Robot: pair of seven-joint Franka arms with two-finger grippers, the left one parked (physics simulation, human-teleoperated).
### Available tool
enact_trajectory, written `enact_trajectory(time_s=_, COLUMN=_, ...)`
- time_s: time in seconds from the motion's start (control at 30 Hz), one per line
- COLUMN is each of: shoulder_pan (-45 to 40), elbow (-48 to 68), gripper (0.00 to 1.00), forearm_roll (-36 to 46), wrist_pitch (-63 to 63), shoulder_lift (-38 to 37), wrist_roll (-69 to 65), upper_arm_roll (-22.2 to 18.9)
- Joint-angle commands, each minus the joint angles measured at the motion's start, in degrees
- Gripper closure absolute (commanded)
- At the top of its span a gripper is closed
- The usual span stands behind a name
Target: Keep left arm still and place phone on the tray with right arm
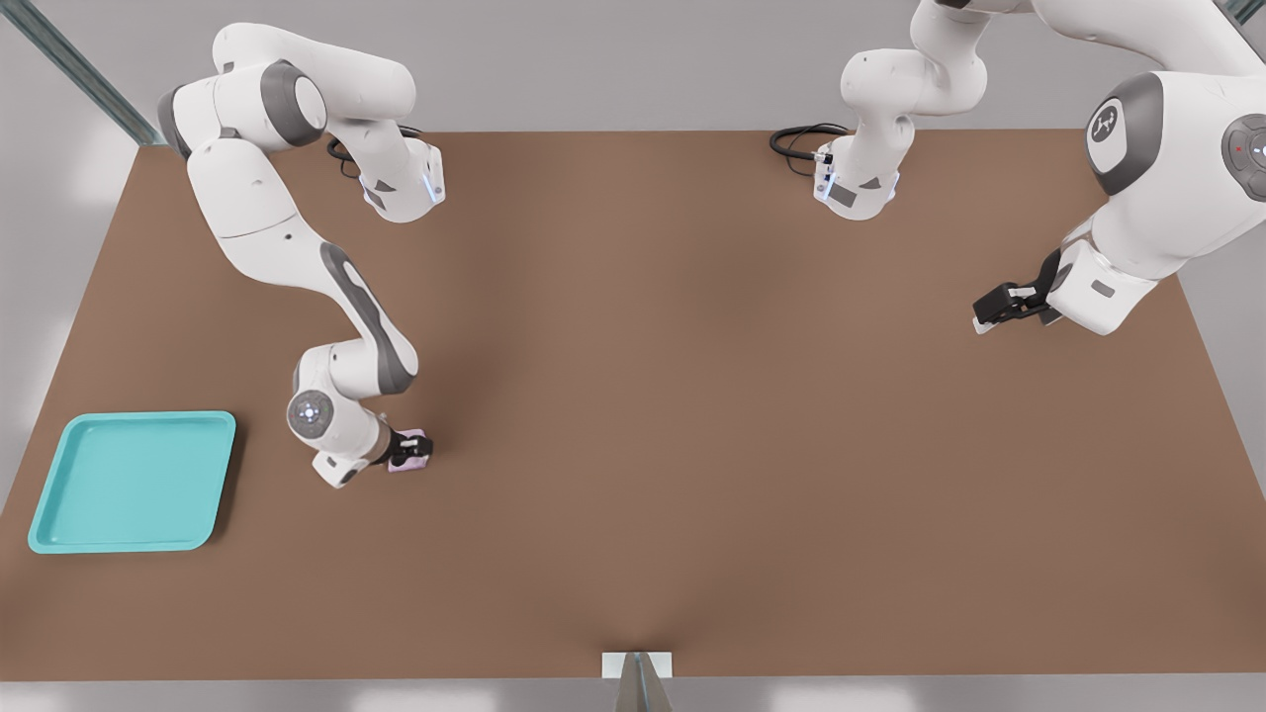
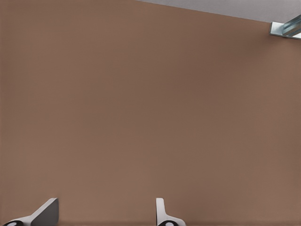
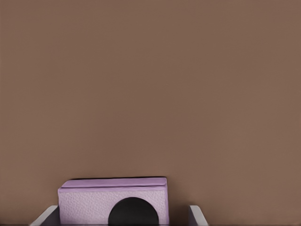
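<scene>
The lilac-pink phone (image 1: pixel 415 459) lies on the brown table, right of the tray as the front view shows it. My right arm's gripper (image 1: pixel 406 450) is down at the phone, its jaws on either side of it. In the right wrist view the phone (image 3: pixel 113 202) shows one black round lens. It sits between the white fingertips (image 3: pixel 47 215) of the gripper (image 3: pixel 123 217), with a gap on one side, so the gripper is open. The turquoise tray (image 1: pixel 134 419) rests near the table's edge at the front view's left, with nothing in it.
The parked arm hangs over the table at the front view's right, its gripper (image 1: pixel 1009 305) above the surface. Black cables (image 1: pixel 801 140) lie by the arm bases at the far edge. A small metal bracket (image 1: pixel 638 672) sits at the near edge.
</scene>
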Motion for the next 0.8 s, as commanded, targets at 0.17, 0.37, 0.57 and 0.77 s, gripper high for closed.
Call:
enact_trajectory(time_s=0.17, shoulder_pan=0.0, elbow=-0.39, gripper=0.22, forearm_roll=-0.37, wrist_pitch=0.75, shoulder_lift=-0.39, wrist_roll=-2.0, upper_arm_roll=0.01)
enact_trajectory(time_s=0.37, shoulder_pan=-0.7, elbow=-0.13, gripper=0.24, forearm_roll=-0.37, wrist_pitch=0.04, shoulder_lift=-2.5, wrist_roll=-2.88, upper_arm_roll=0.01)
enact_trajectory(time_s=0.57, shoulder_pan=-7.29, elbow=2.16, gripper=0.24, forearm_roll=-0.37, wrist_pitch=-3.03, shoulder_lift=-6.55, wrist_roll=-14.39, upper_arm_roll=0.01)
enact_trajectory(time_s=0.77, shoulder_pan=-19.41, elbow=7.77, gripper=0.24, forearm_roll=-0.37, wrist_pitch=-3.65, shoulder_lift=-4.09, wrist_roll=-36.26, upper_arm_roll=-0.87)
